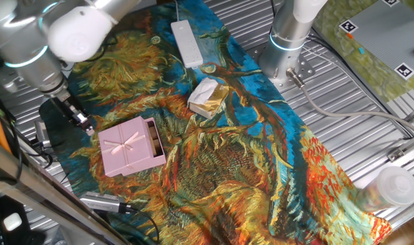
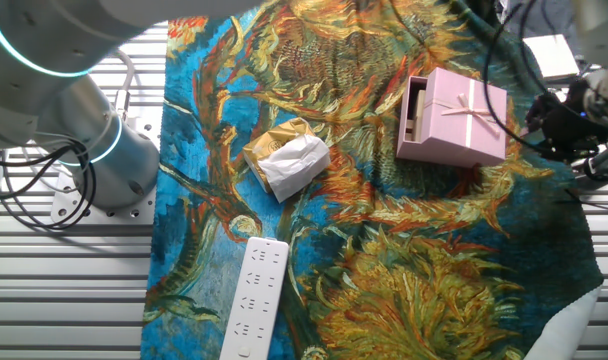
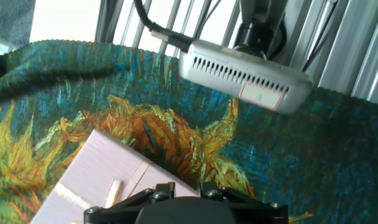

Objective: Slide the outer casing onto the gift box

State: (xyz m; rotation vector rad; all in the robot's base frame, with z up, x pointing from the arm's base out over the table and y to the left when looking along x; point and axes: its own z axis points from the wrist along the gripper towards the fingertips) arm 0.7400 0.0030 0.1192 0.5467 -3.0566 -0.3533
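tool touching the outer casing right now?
Apart. One fixed view shows patterned cloth between the tool and the outer casing; the other fixed view also shows a gap at the casing's edge.

Pink bowed outer casing (image 1: pixel 127 148) flat, gift box (image 1: pixel 153 137) mostly sleeved inside

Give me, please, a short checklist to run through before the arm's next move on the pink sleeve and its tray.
1. Outer casing flat on the cloth, bow up: ok.
2. Gift box fully inside the casing: not ok; its end shows at the open side.
3. Pincer beside the casing's closed end: ok.
4. Pincer open or shut: nearly shut.
5. Wrapped lump and white bar apart from the casing: ok.
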